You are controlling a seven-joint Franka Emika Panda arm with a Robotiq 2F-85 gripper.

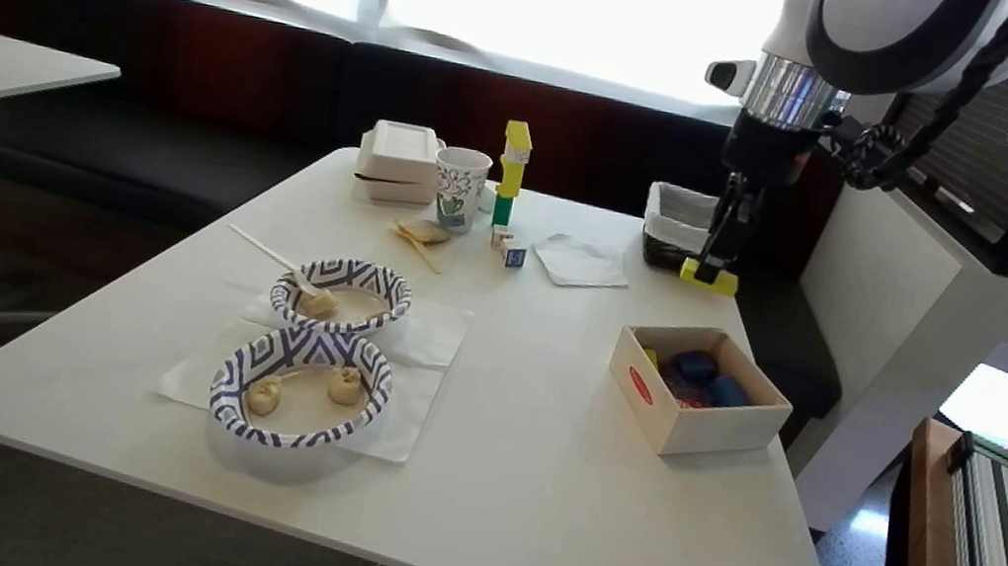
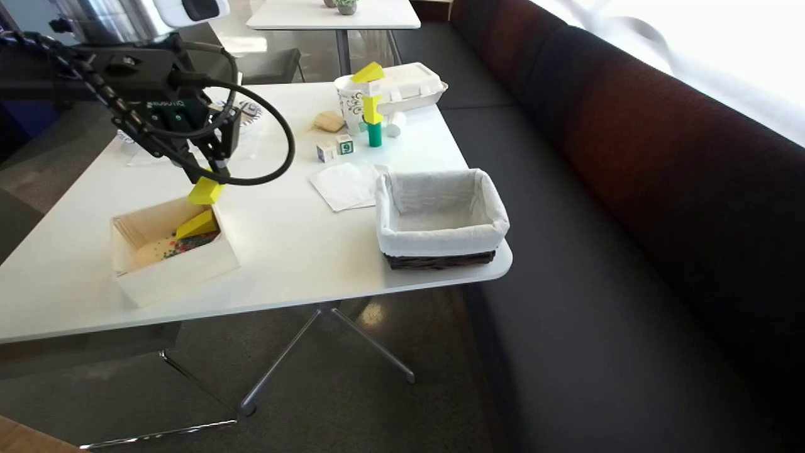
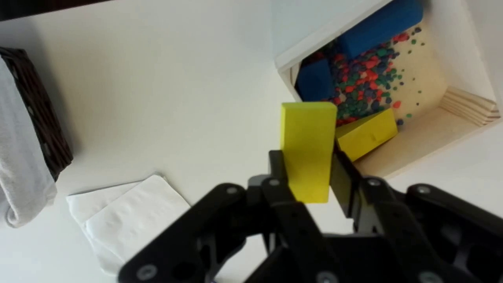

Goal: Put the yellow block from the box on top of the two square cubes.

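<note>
One yellow block (image 3: 309, 141) hangs in mid-air, clamped in the gripper (image 3: 307, 159) near the wooden box (image 1: 723, 438); a second yellow block (image 3: 370, 135) lies inside. In an exterior view, the two square cubes (image 1: 513, 254) stand left of the box and farther off, an upright yellow-and-green stack (image 1: 510, 174) just beyond. For a sound placement, I would carry high, turn the long side to span both cubes, lower level, and release only once both bear it.
</note>
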